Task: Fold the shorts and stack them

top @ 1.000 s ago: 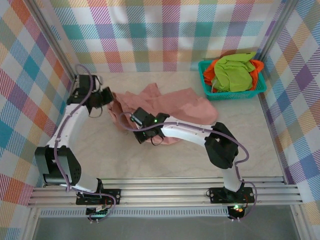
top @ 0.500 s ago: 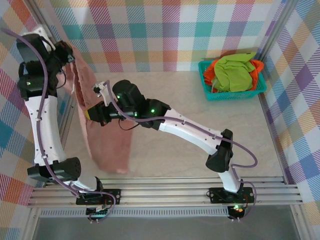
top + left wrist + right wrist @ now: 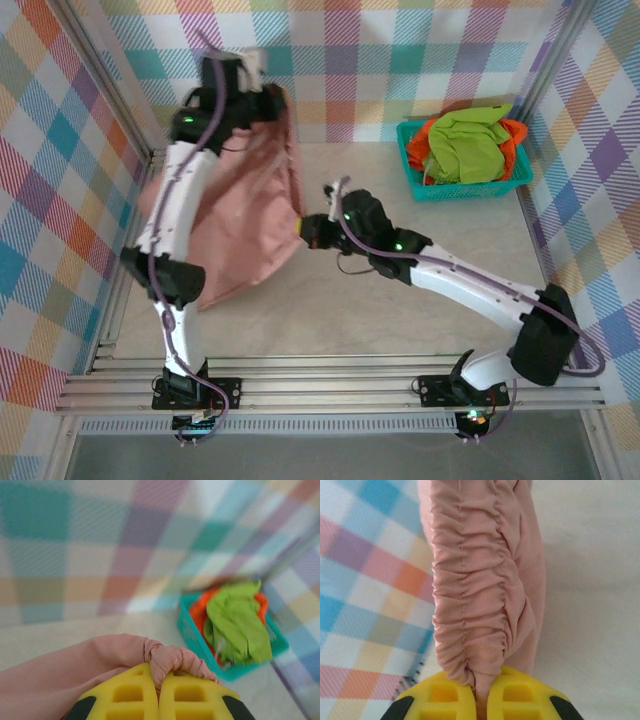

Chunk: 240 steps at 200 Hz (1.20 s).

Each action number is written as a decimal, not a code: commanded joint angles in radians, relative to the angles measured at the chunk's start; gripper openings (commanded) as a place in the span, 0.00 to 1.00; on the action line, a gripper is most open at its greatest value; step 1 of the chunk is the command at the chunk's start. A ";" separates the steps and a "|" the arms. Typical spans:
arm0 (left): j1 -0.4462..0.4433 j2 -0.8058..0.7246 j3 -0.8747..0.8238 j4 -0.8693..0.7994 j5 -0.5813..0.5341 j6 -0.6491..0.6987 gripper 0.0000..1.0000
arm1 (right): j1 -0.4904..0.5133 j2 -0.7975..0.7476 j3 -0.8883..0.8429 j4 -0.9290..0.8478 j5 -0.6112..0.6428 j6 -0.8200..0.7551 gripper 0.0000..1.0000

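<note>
Here, the dusty pink shorts hang lifted above the table, well to the left of the teal basket. They are spread as a slanted sheet between the two arms.

The left arm reaches high. The left jaws are closed tight on a gathered bit of the pink waistband, up by the plaid back wall and far to the left of the basket. In the left wrist view the yellow fingers press together with the puckered pink fabric bunched between them. The basket lies beyond them to the right.

The right arm stretches across the table. The right jaws are also closed, clamped on the shorts' edge at a point nearer the front of the table than the left grip. In the right wrist view the ruched elastic band rises straight out from between the yellow fingers.

Whether the hanging lower edge touches the table cannot be told.

The lime green shorts lie heaped on top inside the basket. The bright orange shorts sit under them, showing at both sides.
</note>
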 commanded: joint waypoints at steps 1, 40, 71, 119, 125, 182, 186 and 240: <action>-0.091 0.090 0.003 0.033 -0.044 0.045 0.02 | -0.051 -0.098 -0.179 -0.162 0.049 0.122 0.00; -0.173 0.292 0.074 0.129 -0.001 -0.030 0.38 | -0.178 -0.240 -0.386 -0.300 0.084 0.134 0.00; -0.170 0.336 0.259 -0.017 -0.053 0.028 0.71 | -0.301 -0.282 -0.427 -0.439 0.076 0.070 0.20; -0.010 0.012 -0.222 -0.034 -0.095 0.011 0.89 | -0.381 -0.385 -0.336 -0.565 0.020 -0.111 0.63; 0.016 -0.040 -0.330 0.023 -0.080 0.000 0.92 | -0.381 -0.381 -0.305 -0.591 0.021 -0.138 0.67; 0.147 -0.128 -0.707 0.148 -0.042 -0.022 0.93 | -0.381 -0.240 -0.120 -0.610 -0.069 -0.309 0.82; 0.150 -0.117 -0.709 0.146 -0.037 -0.025 0.92 | -0.381 -0.236 -0.120 -0.595 -0.074 -0.308 0.82; 0.159 0.025 -0.726 0.103 -0.056 -0.033 0.85 | -0.381 -0.217 -0.139 -0.499 -0.091 -0.262 0.82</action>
